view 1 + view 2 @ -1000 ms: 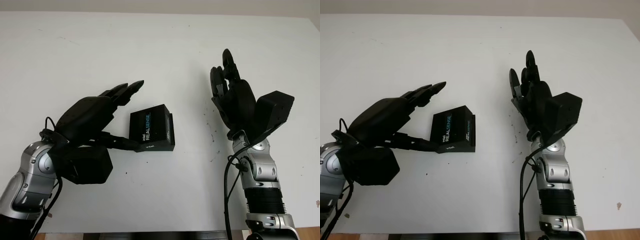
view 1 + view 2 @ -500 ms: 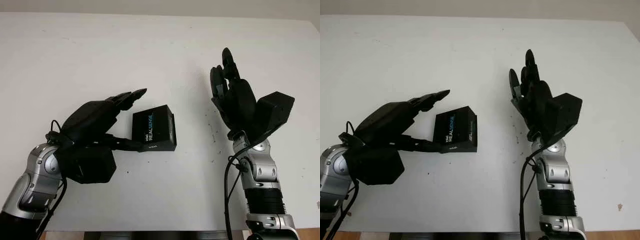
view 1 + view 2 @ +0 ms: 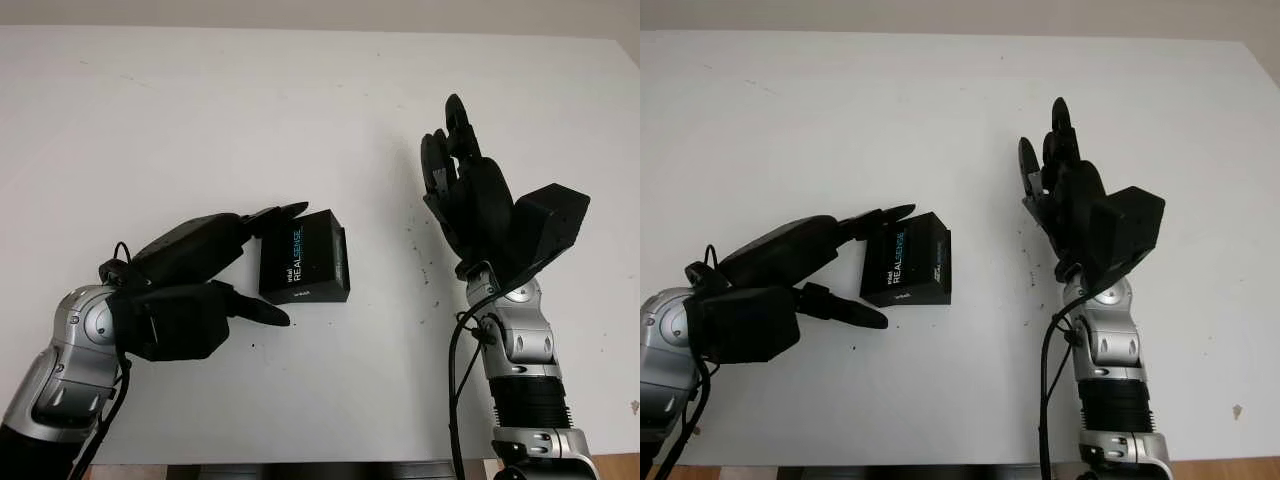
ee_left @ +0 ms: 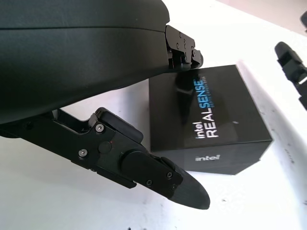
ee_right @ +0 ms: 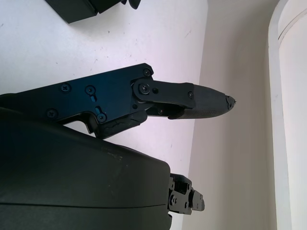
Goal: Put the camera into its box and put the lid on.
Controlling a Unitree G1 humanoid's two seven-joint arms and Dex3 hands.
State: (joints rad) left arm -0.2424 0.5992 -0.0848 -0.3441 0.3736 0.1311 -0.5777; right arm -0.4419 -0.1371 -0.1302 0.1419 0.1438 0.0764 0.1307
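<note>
On the table (image 3: 200,110), box (image 3: 303,257) (lidded) just beside left hand (image 3: 200,270) — open

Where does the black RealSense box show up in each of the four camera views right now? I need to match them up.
Left eye view: black box left of centre on the white table, by the left robot hand.
Right eye view: box left of centre.
Left wrist view: box large, just past the fingers.
Right wrist view: a box corner at the picture's edge.
Shared landmark: the white-and-blue "REALSENSE" lettering on the lid.
</note>
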